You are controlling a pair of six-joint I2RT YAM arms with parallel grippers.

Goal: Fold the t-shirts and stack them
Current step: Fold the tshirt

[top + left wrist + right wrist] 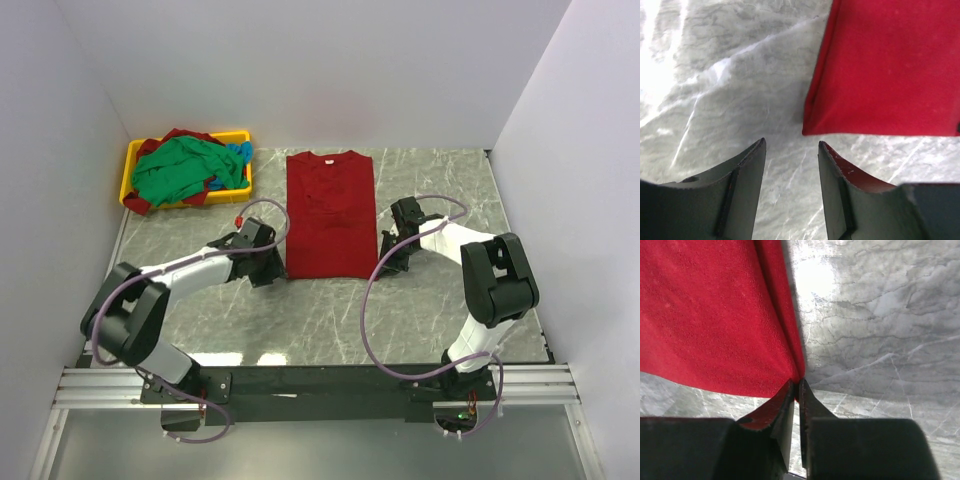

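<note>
The right tool [796,385] is pinching the red shirt [710,315] at its near right corner. Its two fingers are pressing almost together, a thin fold of cloth is sitting between their tips, and the shirt's right edge is running straight away from that pinch. To the right of this tool, bare marbled bench [880,315] is showing. The left tool [791,145] is standing spread and gripping nothing, with only bench lying in the gap between its fingers. The shirt's near left corner is lying just ahead of the gap and a little to its right, close to the right-hand finger [832,170] but not between the two. In the top view the shirt is lying flat in the middle of the bench as a long, narrow rectangle, with its collar pointing to the far side and its near hem sitting between the two tools. Each tool is reaching in low from its own side toward a near corner. Farther out, at the far left of the bench, a yellow tray [127,178] is sitting beside the shirt's collar end without touching it. The tray is carrying a loose pile [185,170] of green, blue and red shirts, with the green cloth lying on top and some red cloth spilling over the rim.
</note>
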